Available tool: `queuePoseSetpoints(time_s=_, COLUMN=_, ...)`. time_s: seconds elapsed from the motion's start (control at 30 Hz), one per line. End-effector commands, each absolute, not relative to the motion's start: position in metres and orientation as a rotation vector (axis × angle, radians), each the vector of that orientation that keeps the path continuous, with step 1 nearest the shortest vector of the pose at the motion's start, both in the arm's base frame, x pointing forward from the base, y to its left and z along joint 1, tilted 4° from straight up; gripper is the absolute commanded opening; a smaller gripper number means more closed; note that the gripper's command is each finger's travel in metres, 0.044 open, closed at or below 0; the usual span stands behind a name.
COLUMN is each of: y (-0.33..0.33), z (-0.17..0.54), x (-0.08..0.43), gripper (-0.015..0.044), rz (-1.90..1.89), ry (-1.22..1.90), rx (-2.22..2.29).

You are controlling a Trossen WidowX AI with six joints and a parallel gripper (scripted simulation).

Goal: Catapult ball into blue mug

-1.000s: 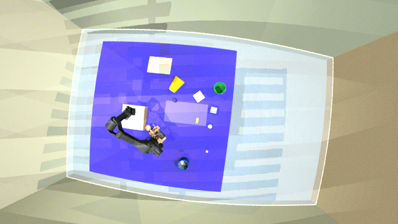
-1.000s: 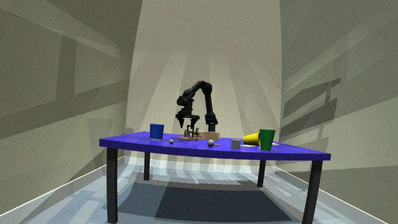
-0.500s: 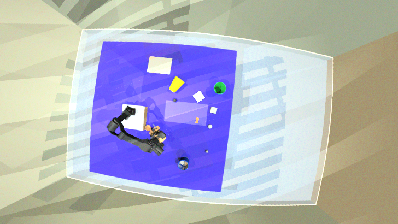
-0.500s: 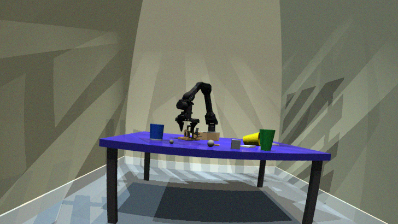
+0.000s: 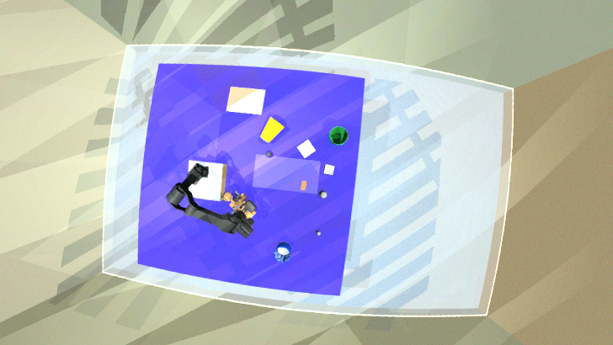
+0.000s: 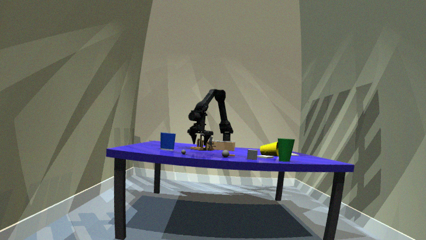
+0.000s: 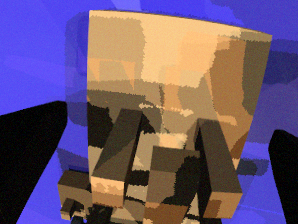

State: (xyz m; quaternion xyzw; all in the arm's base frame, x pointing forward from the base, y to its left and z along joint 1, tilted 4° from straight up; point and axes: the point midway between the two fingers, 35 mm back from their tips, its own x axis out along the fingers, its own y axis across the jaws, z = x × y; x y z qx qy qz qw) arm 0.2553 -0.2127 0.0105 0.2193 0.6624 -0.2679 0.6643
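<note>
Blue-purple table [image 5: 300, 273] [image 6: 184, 159], supporting everything. Black arm, arching above it; gripper [image 5: 246, 209] [image 6: 200, 140] standing wide open, holding nothing, its fingers flanking the catapult. Wooden catapult [image 5: 238, 203] [image 6: 205, 148] [image 7: 165, 55], sitting beside the white-topped block [image 5: 208, 188] [image 6: 226, 146]. Blue mug [image 5: 282, 252] [image 6: 167, 140], standing upright, apart from the catapult.

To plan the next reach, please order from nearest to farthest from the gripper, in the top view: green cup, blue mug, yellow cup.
1. Blue mug: bottom
2. Yellow cup: upper middle
3. Green cup: upper right
</note>
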Motion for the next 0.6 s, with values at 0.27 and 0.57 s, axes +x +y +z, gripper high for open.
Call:
queuePoseSetpoints(time_s=0.27, y=-0.2127, z=0.0105, x=0.2553, gripper=0.0204, rz=-0.605, ry=1.496, rx=0.495)
queuePoseSetpoints(time_s=0.57, y=-0.2127, z=0.0132, x=0.2555, gripper=0.0065, rz=-0.605, ry=1.496, rx=0.495)
